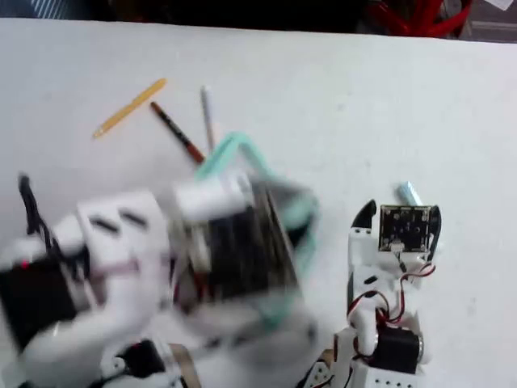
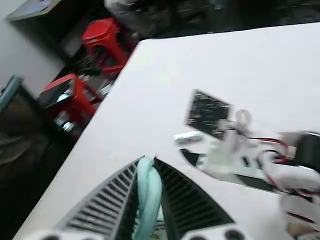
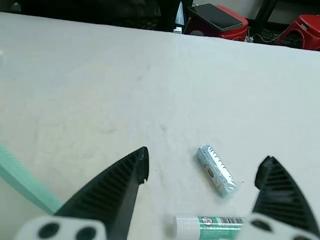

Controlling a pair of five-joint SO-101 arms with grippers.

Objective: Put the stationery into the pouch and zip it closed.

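You are at the loading step, and by the look of it nothing is packed yet. Your left gripper (image 2: pixel 148 161) has its fingers closed on the rim of the teal pouch (image 1: pixel 234 145), held near the middle of the counter (image 1: pixel 339 97). Your right gripper (image 3: pixel 206 159) stands to the right with its fingers wide, straddling a blue stick (image 3: pixel 216 169); a white tube (image 3: pixel 207 222) lies just nearer. A yellow pen (image 1: pixel 129 107), red pen (image 1: pixel 176 134) and white pen (image 1: pixel 208 115) lie just beyond the pouch. Next, I judge, you close on the stick and carry it left to the pouch mouth, which must be held steady and open. The counter is plain white; red stools (image 2: pixel 102 42) stand beyond its far edge.
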